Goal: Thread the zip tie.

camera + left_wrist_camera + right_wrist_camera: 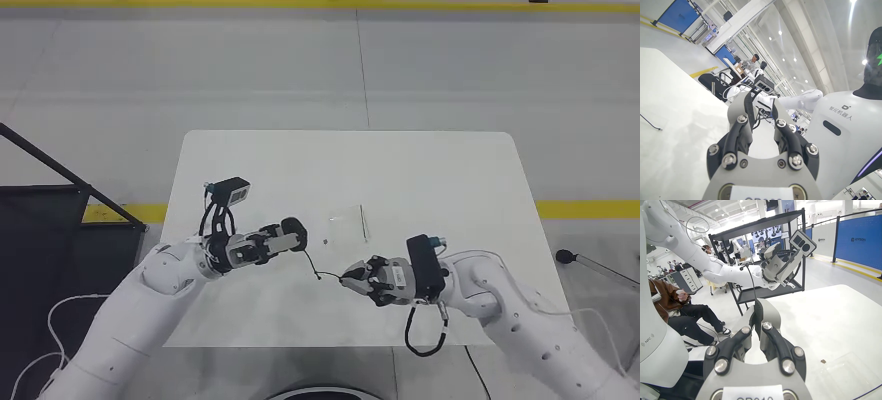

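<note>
My right gripper (756,306) is shut on a thin black zip tie (751,283). The tie sticks out past the fingertips toward the left arm, with its small head at the far end. From above, a black strand (310,265) runs between the right gripper (348,277) and the left gripper (297,235), high over the white table (450,180). The left gripper (762,106) is open with nothing between its fingers, and it hangs above the table a short way from the tie's head (772,250). A black strip with a small head (651,124) lies on the table; I cannot tell whether it is the same tie.
A clear plastic bag (350,222) lies flat on the table just beyond both grippers, and again close to the right gripper (838,370), with a small brown speck (823,361) beside it. A black wire cart (772,291) stands off the table's edge.
</note>
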